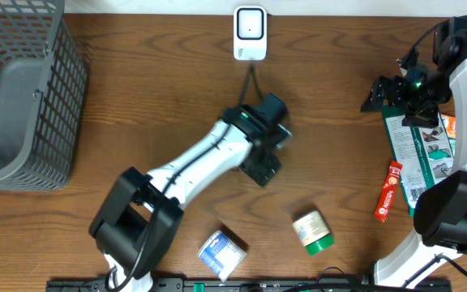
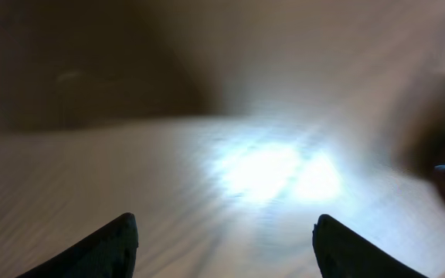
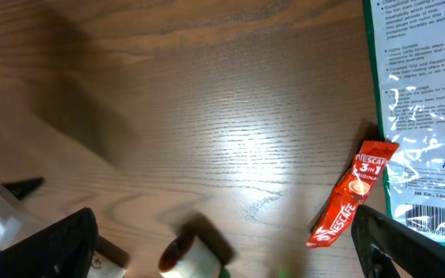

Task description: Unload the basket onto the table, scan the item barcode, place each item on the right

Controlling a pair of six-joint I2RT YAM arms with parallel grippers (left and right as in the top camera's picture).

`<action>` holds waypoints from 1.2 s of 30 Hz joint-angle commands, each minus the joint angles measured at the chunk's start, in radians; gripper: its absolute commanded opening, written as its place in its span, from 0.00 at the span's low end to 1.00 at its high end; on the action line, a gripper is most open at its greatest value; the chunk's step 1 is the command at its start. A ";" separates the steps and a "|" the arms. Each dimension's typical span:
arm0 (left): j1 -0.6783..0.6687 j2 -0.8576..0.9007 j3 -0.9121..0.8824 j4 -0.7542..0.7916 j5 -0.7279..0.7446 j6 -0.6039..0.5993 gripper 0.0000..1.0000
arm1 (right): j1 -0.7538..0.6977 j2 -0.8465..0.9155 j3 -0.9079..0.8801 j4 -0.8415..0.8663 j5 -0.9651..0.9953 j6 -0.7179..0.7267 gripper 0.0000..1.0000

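Read on red sachet (image 3: 354,193): "NESCAFE", "3 in 1", "ORIGINAL", white lettering running along its length. Dense fine print in blocks on green-and-white package (image 3: 419,108), too small to make out. Barcode (image 3: 441,224) printed near its lower edge, digits unreadable.

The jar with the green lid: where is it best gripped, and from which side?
The jar lies on its side on the table, green lid toward the lower right, both long flanks free. So probably grip across the white body, coming straight down from above.
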 commanded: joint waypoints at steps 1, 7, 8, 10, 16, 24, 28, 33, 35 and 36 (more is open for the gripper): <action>-0.076 0.005 -0.006 -0.003 0.031 0.083 0.75 | 0.002 -0.006 -0.003 -0.001 0.002 0.009 0.99; -0.196 0.005 -0.006 0.006 0.017 0.089 0.78 | 0.002 -0.006 -0.003 -0.001 0.002 0.010 0.99; -0.211 0.005 -0.006 0.010 0.012 0.089 0.78 | 0.001 -0.006 -0.003 -0.001 0.002 0.009 0.99; -0.225 0.005 -0.006 0.022 0.002 0.088 0.79 | 0.001 -0.006 -0.003 -0.001 0.002 0.009 0.99; -0.206 0.005 -0.006 0.071 -0.153 0.027 0.79 | 0.002 -0.006 -0.003 -0.001 0.002 0.009 0.99; -0.033 -0.010 0.002 0.111 -0.175 -0.098 0.79 | -0.003 -0.006 -0.002 0.077 0.014 0.010 0.99; 0.071 -0.026 0.005 0.107 -0.165 -0.101 0.79 | -0.013 -0.006 -0.001 0.054 -0.008 0.010 0.99; 0.175 -0.027 0.005 0.100 -0.164 -0.114 0.78 | -0.012 -0.006 -0.002 0.023 -0.015 0.010 0.99; 0.206 -0.027 0.005 0.103 -0.164 -0.123 0.70 | -0.011 -0.006 -0.002 0.022 -0.016 0.010 0.99; 0.220 -0.027 0.005 0.105 -0.164 -0.123 0.58 | -0.011 -0.006 -0.002 0.023 -0.016 0.010 0.99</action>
